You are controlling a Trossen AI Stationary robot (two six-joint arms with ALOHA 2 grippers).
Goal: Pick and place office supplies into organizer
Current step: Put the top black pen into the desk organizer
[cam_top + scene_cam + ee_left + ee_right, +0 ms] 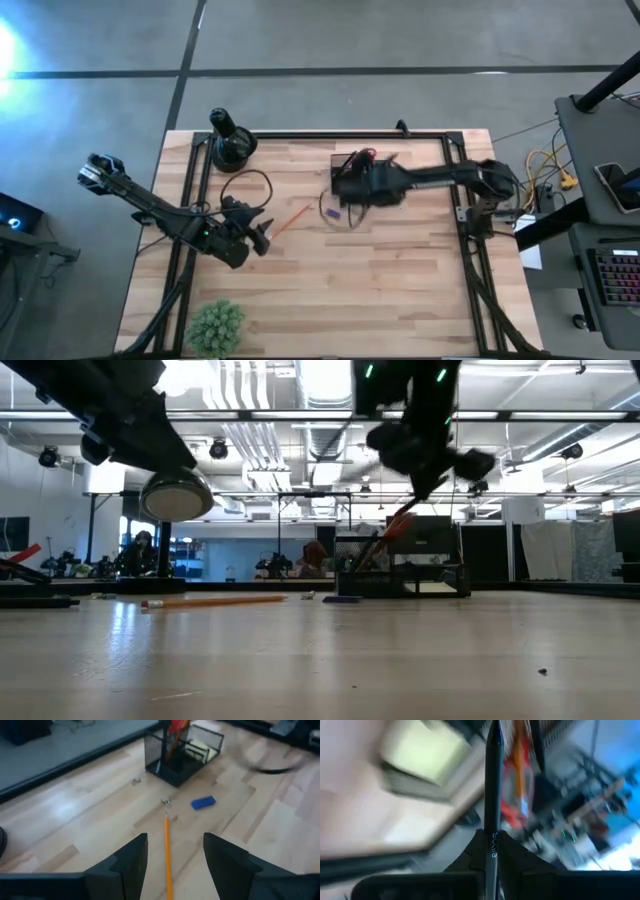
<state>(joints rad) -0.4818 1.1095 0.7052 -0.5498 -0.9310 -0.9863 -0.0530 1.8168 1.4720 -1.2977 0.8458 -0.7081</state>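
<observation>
We find the task well advanced but not complete. The organizer (pixel 182 751) stands near the far middle of the table and already holds the red-handled scissors (pixel 176 726) upright in one compartment and the yellow sticky-note pad (pixel 200 751) in another. The right gripper (pixel 352 183) hangs over the organizer with its fingers closed on the black pen (pixel 492 785); in the right wrist view the pen's tip points down toward the compartments, so we judge this item to be on the point of delivery, not yet released. Still on the table are one orange pencil (pixel 167 855), lying well short of the organizer, and the tiny purple piece (pixel 203 802) just beside the box. The left gripper (pixel 172 865) hovers over the near end of that pencil, jaws spread to either side of it and gripping nothing. We cannot tell whether the small metal bits beside the pencil tip belong to the task.
</observation>
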